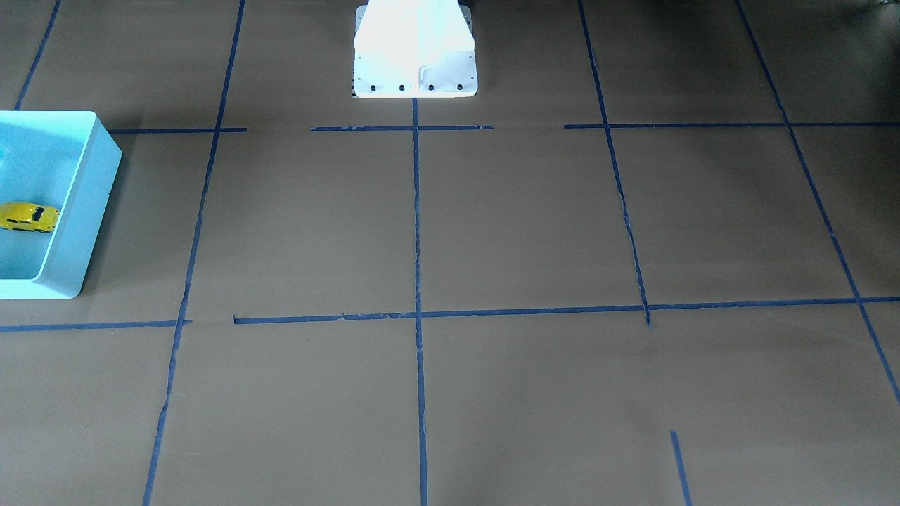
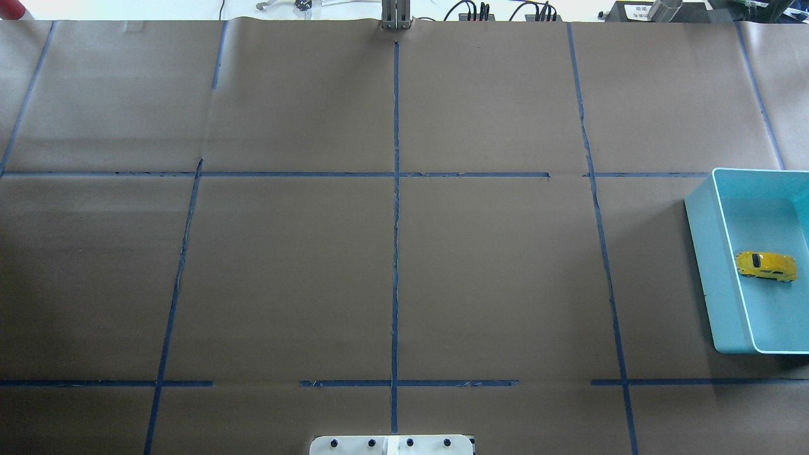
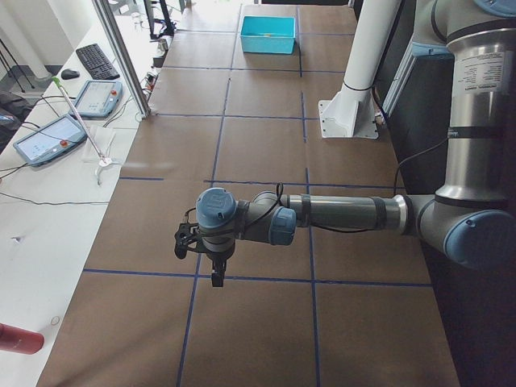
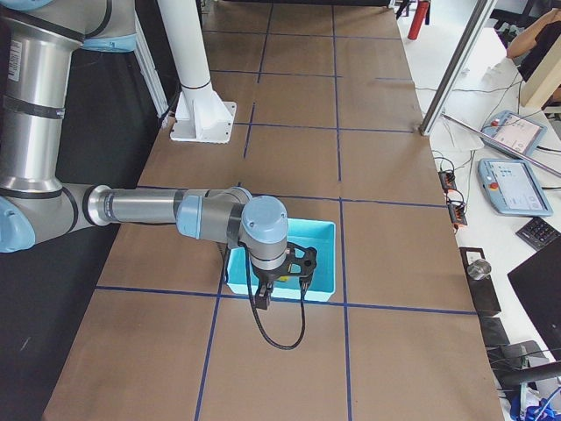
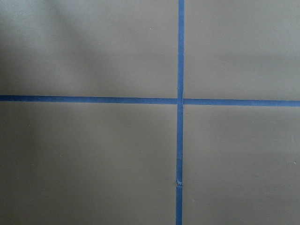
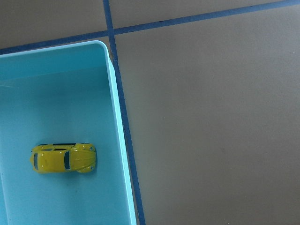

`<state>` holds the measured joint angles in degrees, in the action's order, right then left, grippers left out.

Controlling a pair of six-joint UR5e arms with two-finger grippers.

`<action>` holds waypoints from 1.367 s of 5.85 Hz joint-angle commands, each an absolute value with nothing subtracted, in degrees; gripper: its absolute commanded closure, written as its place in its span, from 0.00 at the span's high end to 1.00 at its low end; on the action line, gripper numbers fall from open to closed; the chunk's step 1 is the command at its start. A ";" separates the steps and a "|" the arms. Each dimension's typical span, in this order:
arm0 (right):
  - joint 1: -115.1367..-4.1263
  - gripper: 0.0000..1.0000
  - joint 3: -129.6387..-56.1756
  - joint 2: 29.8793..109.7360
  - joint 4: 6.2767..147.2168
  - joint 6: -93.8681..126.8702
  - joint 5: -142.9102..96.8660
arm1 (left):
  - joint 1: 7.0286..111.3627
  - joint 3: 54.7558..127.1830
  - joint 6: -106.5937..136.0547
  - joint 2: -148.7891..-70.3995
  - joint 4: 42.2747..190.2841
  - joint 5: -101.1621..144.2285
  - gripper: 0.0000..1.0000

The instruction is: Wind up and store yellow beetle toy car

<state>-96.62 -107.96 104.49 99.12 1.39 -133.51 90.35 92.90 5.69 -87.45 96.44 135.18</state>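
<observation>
The yellow beetle toy car [image 1: 28, 216] lies on its wheels inside the light blue bin [image 1: 79, 204], clear of the wall that faces the table's middle. It also shows in the overhead view [image 2: 766, 266] and in the right wrist view [image 6: 63, 159]. The bin [image 2: 703, 253] stands at the table's right end. My right gripper [image 4: 280, 294] hangs above the bin's near rim, seen only from the side, so I cannot tell whether it is open or shut. My left gripper [image 3: 211, 266] hangs over bare table far from the bin; I cannot tell its state either.
Brown paper with blue tape lines [image 2: 395, 253] covers the table. The white robot base [image 1: 415, 63] stands at the table's robot-side edge. Tablets, a keyboard and cables [image 3: 76, 105] lie on the white bench beyond the operators' side.
</observation>
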 commanded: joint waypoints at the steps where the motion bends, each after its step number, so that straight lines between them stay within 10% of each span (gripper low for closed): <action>1: -96.16 1.00 -108.11 104.41 99.14 1.32 -133.77 | 90.35 92.99 5.71 -87.45 96.42 135.09 1.00; 8: -95.27 1.00 -108.46 104.50 99.14 1.32 -133.77 | 90.35 92.99 5.71 -87.45 96.42 135.09 1.00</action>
<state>-95.28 -108.45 104.59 99.14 1.32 -133.69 90.35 92.99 5.71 -87.45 96.42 135.10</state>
